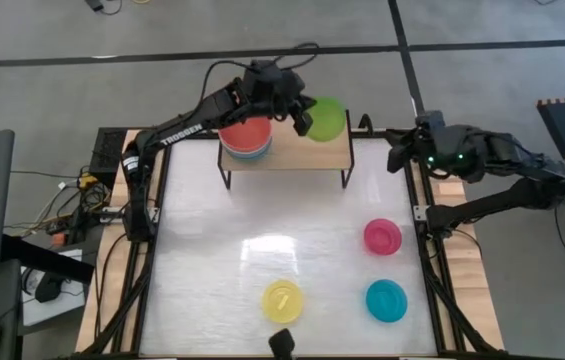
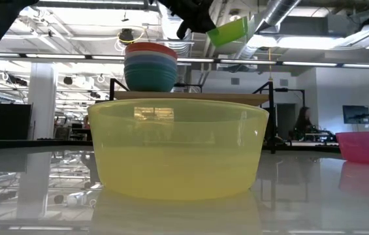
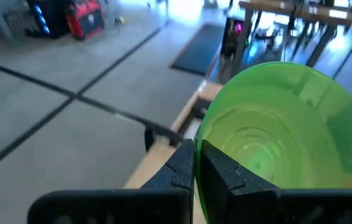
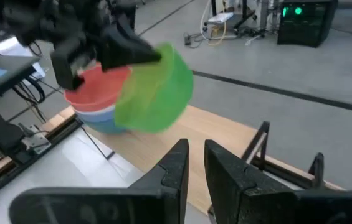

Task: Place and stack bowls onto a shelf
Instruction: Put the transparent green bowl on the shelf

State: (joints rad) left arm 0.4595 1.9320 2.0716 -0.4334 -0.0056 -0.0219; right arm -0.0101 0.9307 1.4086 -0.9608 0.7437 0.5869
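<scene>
Lime green bowl (image 1: 327, 118) is held by its rim, tilted, between the closed fingers of the left gripper (image 1: 302, 118), above the shelf (image 1: 302, 155). Just beside the fingers, a stack of bowls (image 1: 246, 138) topped by red stands on the shelf. The right gripper (image 1: 402, 152), fingers nearly closed and empty, is parked beyond the shelf's end.
</scene>
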